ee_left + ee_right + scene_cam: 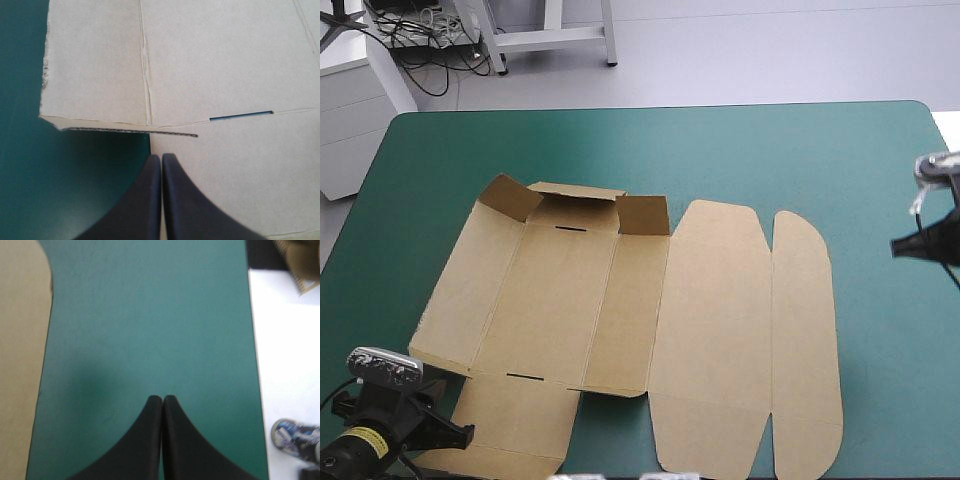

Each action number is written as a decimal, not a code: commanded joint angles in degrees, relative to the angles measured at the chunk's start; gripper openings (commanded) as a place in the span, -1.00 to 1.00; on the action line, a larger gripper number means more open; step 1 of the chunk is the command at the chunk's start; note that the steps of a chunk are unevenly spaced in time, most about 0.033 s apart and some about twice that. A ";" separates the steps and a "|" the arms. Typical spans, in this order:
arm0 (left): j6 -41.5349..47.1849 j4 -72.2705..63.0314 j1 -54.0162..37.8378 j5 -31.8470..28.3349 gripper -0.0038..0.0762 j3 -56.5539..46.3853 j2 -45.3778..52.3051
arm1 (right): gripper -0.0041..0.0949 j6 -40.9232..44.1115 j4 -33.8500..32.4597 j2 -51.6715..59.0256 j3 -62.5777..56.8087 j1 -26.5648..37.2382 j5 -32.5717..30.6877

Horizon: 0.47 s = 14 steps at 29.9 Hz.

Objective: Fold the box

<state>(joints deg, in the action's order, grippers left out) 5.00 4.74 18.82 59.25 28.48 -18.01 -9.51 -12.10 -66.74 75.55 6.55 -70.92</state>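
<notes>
Left end effector [161, 156], right end effector [162, 398] — both closed, box [620, 300] ungripped.

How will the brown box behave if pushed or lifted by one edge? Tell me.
The box is thin board, so probably light and fairly stiff. Its crease lines suggest it would hinge there rather than lift whole. Flat on the teal-green cover, it would likely slide.

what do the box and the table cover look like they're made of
The box: brown corrugated board, matte and uncoated. The left wrist view shows a wavy fluted core along its lifted cut edge, plus pressed crease lines. The table cover: teal-green, matte and finely grained with no glare. It is probably a soft mat or fabric, though the look leaves that open.
</notes>
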 commanded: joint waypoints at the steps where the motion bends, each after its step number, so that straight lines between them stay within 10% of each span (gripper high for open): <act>1: 0.37 0.44 0.19 -3.11 -0.93 1.64 -0.63 | -0.96 0.30 2.38 9.31 -9.64 0.91 2.19; 14: -0.05 0.23 0.19 -3.35 -0.93 8.68 -7.89 | -0.96 4.80 4.34 31.03 -27.89 0.91 4.92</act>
<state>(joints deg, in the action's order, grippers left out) 4.86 4.74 18.82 59.39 31.60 -21.64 -4.91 -7.24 -37.23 47.06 6.99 -70.02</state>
